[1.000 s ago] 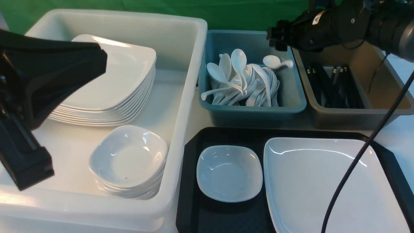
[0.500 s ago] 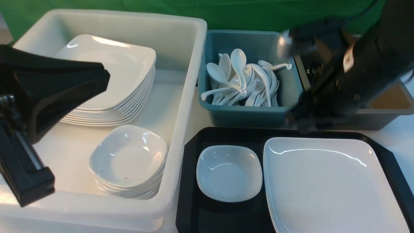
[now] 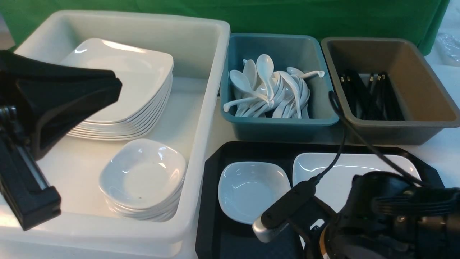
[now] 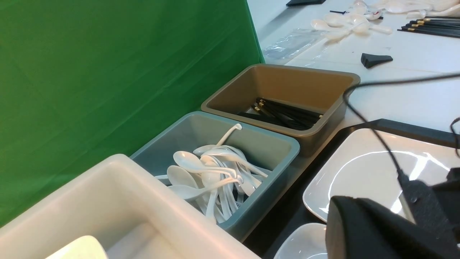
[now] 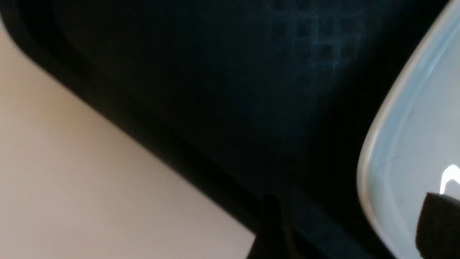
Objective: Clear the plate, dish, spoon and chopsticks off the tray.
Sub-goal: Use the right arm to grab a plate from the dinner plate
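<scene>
The black tray (image 3: 212, 201) lies at the near right. On it sit the small white dish (image 3: 253, 190) and, to its right, the large white plate (image 3: 345, 167), half hidden by my lowered right arm (image 3: 388, 216). In the right wrist view my right gripper (image 5: 354, 230) stands open just above the tray floor (image 5: 251, 90), its fingers either side of the plate's rim (image 5: 388, 144). The spoon (image 3: 305, 73) rests on the spoon pile in the teal bin (image 3: 280, 126). Black chopsticks (image 3: 366, 95) lie in the brown bin (image 3: 395, 129). My left gripper (image 3: 115, 82) hangs shut and empty over the white tub (image 3: 201, 108).
The tub holds a stack of plates (image 3: 125, 90) and a stack of dishes (image 3: 143, 176). A black cable (image 3: 337, 118) runs from my right arm across the teal bin's corner. A green backdrop (image 3: 287, 14) closes the far side. Loose spoons and chopsticks (image 4: 427, 28) lie farther off on the table.
The spoon dropped from my right gripper onto the pile in the teal bin. My right arm then swung down from above the bins to the plate's near edge. The left arm barely moved.
</scene>
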Robot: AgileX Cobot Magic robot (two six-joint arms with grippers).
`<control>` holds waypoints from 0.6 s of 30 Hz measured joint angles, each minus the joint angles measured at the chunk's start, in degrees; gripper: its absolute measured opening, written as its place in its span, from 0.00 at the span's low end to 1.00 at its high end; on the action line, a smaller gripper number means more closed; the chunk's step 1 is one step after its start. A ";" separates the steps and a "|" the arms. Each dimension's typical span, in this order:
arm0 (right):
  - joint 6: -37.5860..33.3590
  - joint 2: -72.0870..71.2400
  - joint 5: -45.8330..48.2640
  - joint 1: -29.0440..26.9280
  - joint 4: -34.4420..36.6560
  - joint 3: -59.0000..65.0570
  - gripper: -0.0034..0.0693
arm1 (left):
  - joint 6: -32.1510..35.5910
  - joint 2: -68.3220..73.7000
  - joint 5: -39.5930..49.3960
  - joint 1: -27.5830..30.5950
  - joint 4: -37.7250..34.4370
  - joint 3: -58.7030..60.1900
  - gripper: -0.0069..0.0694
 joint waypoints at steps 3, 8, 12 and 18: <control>2.07 2.49 -0.37 0.00 -4.29 0.01 0.77 | 0.00 0.00 0.00 0.00 0.00 0.00 0.10; 4.66 5.06 -3.01 0.00 -7.24 0.24 0.77 | 0.00 0.00 0.36 0.00 -0.15 0.00 0.10; 5.11 6.22 -5.07 -0.67 -7.50 0.25 0.77 | 0.00 0.00 1.71 0.00 -0.19 0.00 0.10; 4.97 6.68 -5.54 -3.34 -7.61 -0.08 0.77 | 0.00 0.00 1.85 0.00 -0.21 0.00 0.10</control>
